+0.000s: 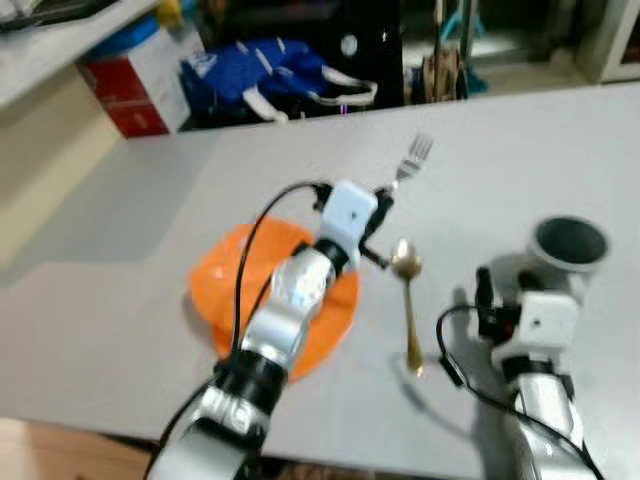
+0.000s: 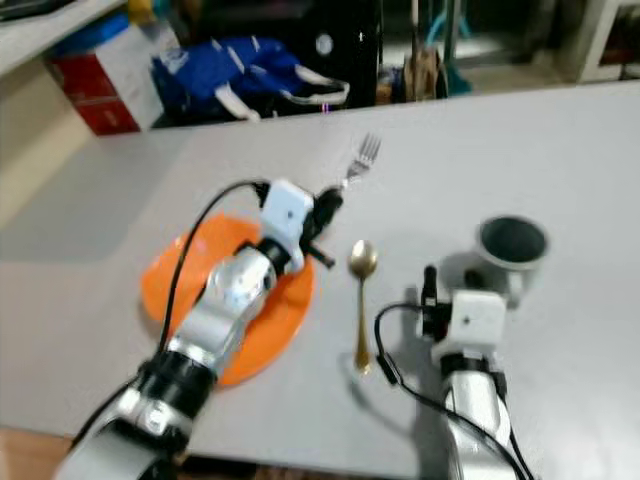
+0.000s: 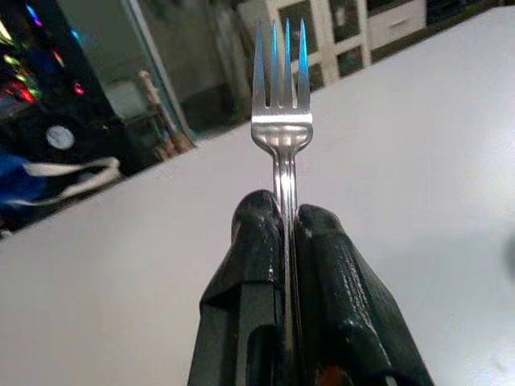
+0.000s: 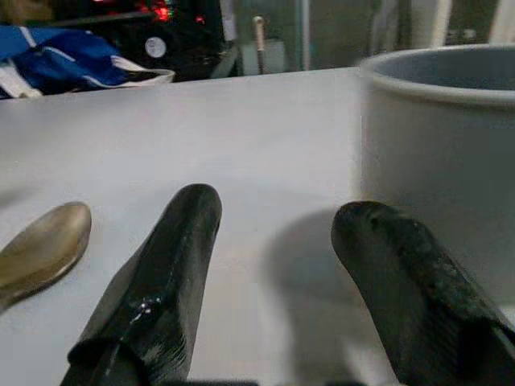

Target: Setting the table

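Note:
My left gripper (image 1: 385,200) is shut on the handle of a silver fork (image 1: 415,155), held above the white table just right of the orange plate (image 1: 225,270). In the left wrist view the fork (image 3: 282,104) stands straight out between the closed fingers (image 3: 249,241), tines pointing away. A gold spoon (image 1: 408,300) lies on the table right of the plate, bowl pointing away from me. My right gripper (image 4: 278,209) is open and empty, low over the table between the spoon (image 4: 44,245) and a grey cup (image 1: 570,243), close beside the cup's wall (image 4: 438,145).
The white table (image 1: 150,200) runs back to a far edge. Behind it lie a blue bag (image 1: 260,75), a red and white box (image 1: 140,85) and dark furniture. The table's near edge is at the bottom left, with floor below it.

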`<state>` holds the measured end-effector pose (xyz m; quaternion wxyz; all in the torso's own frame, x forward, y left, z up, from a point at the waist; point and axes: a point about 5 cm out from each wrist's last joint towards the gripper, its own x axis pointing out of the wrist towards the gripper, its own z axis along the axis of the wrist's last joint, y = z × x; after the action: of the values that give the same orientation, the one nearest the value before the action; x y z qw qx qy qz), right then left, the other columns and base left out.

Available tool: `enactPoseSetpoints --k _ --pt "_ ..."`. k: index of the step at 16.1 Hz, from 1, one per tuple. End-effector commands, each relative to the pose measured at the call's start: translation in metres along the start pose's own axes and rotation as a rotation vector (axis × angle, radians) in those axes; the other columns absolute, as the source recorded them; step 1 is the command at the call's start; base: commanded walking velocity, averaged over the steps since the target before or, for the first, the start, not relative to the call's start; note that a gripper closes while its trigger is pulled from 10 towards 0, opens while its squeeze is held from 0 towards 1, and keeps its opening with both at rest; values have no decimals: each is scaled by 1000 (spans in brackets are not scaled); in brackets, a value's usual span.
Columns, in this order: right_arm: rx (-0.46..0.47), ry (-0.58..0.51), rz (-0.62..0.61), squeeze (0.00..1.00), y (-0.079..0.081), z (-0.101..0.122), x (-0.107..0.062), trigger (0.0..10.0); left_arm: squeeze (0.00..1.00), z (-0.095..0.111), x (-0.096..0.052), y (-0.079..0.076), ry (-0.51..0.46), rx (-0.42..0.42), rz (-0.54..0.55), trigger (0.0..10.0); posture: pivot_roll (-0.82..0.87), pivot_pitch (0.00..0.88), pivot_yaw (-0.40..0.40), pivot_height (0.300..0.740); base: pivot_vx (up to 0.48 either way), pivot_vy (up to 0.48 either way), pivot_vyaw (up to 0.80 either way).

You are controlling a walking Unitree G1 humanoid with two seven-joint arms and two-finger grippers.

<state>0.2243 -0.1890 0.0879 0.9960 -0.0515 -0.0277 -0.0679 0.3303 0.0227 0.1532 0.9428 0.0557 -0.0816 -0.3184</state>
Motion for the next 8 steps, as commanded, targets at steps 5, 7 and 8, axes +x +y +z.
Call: enactPoseSetpoints --k 5,7,8 --pt "19 -11 32 0 10 4 -2 10000 0 -7 -8 17 33 -1 57 10000 -149 0 191 740 0 0 0" --pt "18 -8 32 0 10 3 -2 10000 0 -7 -8 17 36 -8 61 10000 -149 0 191 740 0 0 0" --pt "18 -8 32 0 10 3 -2 10000 0 -7 -8 17 35 -9 61 10000 -148 0 191 740 0 0 0"
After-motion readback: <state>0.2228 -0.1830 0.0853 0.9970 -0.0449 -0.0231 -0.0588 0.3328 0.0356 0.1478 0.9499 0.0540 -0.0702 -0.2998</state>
